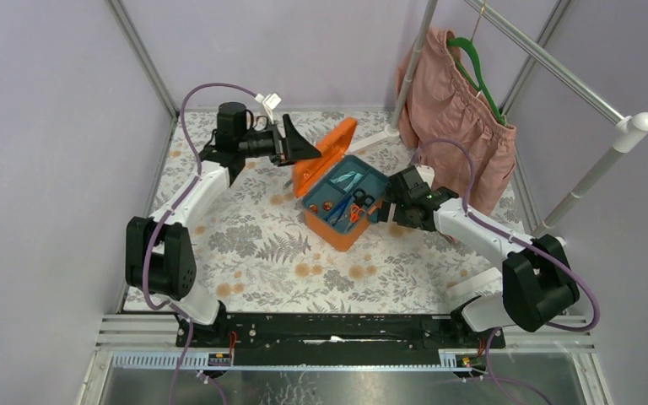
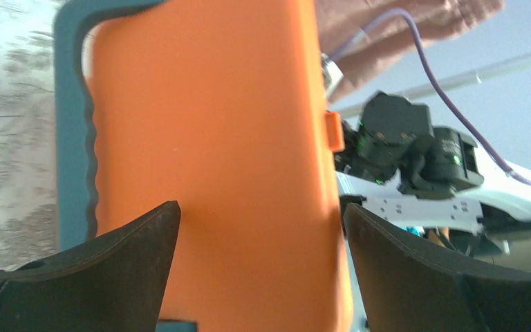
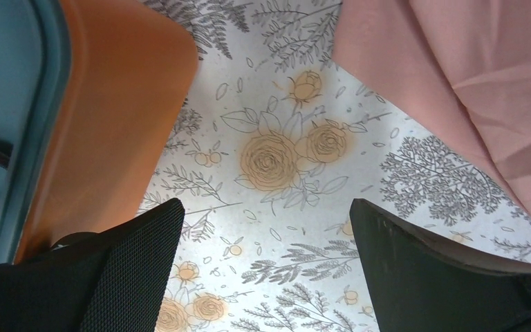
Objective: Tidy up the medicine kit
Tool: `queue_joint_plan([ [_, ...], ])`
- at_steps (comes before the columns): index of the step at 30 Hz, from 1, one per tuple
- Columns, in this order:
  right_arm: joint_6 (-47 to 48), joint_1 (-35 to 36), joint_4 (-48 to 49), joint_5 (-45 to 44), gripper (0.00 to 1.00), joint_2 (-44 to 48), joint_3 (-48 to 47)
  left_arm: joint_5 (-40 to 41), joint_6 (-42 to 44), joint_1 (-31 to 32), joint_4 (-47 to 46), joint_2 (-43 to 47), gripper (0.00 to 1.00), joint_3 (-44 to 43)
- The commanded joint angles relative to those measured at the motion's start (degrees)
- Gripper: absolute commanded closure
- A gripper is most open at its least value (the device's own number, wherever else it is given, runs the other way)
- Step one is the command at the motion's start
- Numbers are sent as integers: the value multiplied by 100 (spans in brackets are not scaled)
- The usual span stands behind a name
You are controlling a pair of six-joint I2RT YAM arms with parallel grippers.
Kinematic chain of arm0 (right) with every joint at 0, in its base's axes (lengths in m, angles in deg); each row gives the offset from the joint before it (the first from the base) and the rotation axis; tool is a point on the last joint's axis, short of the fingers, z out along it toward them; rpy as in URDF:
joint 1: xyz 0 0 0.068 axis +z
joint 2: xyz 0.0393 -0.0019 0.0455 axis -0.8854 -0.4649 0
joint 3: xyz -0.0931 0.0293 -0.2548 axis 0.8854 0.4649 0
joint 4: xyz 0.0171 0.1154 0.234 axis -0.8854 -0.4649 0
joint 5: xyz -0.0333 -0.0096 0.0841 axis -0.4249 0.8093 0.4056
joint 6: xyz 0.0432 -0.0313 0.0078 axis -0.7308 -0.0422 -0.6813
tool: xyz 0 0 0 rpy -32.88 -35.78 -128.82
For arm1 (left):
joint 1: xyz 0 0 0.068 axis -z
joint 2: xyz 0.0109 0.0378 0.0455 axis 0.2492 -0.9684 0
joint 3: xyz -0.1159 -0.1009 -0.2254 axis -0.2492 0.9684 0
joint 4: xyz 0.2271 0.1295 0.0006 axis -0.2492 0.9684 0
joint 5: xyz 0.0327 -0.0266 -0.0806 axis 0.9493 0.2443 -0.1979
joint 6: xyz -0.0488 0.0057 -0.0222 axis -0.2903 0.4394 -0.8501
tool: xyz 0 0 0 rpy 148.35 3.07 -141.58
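The medicine kit (image 1: 340, 226), an orange box with teal trim, stands in the middle of the table with its lid (image 1: 326, 154) raised toward the back left. Its teal insert tray (image 1: 343, 180) holds scissors (image 1: 359, 205) and small items. My left gripper (image 1: 306, 151) is open just behind the lid. In the left wrist view the lid's orange outer face (image 2: 214, 124) fills the space ahead of my left gripper (image 2: 261, 206); I cannot tell whether they touch. My right gripper (image 1: 386, 207) hangs open beside the kit's right wall (image 3: 110, 131), and between the spread fingers of my right gripper (image 3: 266, 202) only cloth shows.
A floral cloth (image 1: 253, 236) covers the table. A pink garment (image 1: 456, 118) on a green hanger (image 1: 477, 67) hangs from a white rail (image 1: 557, 63) at the back right, close behind my right arm. The garment (image 3: 470, 90) shows at the upper right of the right wrist view.
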Motion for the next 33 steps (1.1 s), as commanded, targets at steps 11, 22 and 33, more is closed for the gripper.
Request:
queue_joint_plan([
  [11, -197, 3, 553, 240, 0, -43, -142, -114, 18, 649, 578, 527, 3, -177],
  [22, -131, 0, 194, -115, 0, 543, -12, 1168, 863, 669, 1461, 390, 3, -874],
  [33, -105, -279, -225, -541, 0, 710, 219, 3224, 1251, 954, 1761, -16, 3, -925],
])
